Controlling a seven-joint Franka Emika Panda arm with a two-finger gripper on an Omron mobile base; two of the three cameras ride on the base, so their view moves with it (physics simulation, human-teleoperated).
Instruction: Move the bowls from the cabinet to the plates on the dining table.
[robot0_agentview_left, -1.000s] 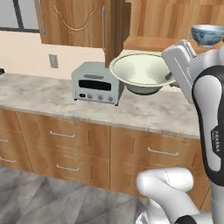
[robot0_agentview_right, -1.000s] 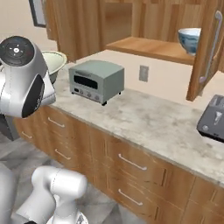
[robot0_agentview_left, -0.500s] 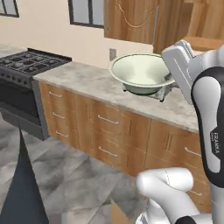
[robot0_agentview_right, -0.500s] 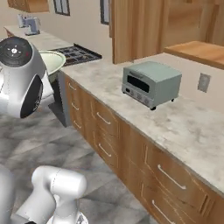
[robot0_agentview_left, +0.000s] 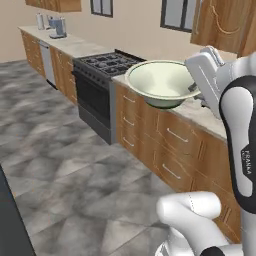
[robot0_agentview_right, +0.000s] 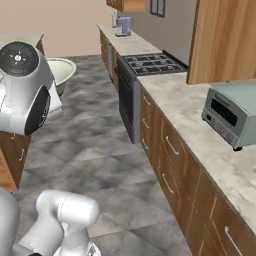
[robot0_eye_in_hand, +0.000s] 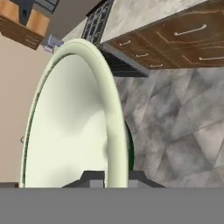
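My gripper (robot0_eye_in_hand: 116, 177) is shut on the rim of the cream-white bowl (robot0_eye_in_hand: 70, 127), whose green band shows on the outside. In the left base view the bowl (robot0_agentview_left: 162, 82) hangs upright at counter height in front of the stove, with the gripper (robot0_agentview_left: 193, 89) at its right rim. From the right base view the bowl (robot0_agentview_right: 64, 72) peeks out behind my arm. The carved door of a brown wall cabinet (robot0_agentview_left: 225, 22) shows at the upper right. The plates are out of view.
A black stove (robot0_agentview_left: 100, 92) sits in the marble counter (robot0_agentview_right: 190, 100) above wooden drawers. A grey toaster (robot0_agentview_right: 232, 112) stands on the counter. A coffee machine (robot0_agentview_left: 57, 27) is far down the run. Open grey floor (robot0_agentview_left: 60, 160) spreads left. A wooden unit (robot0_agentview_right: 12, 160) stands beside my arm; I cannot tell whether it is the dining table.
The whole picture has swung left along the counter, so the camera has moved: toaster and open cabinet slid right, stove and far counter came in. The bowl stays in my grip.
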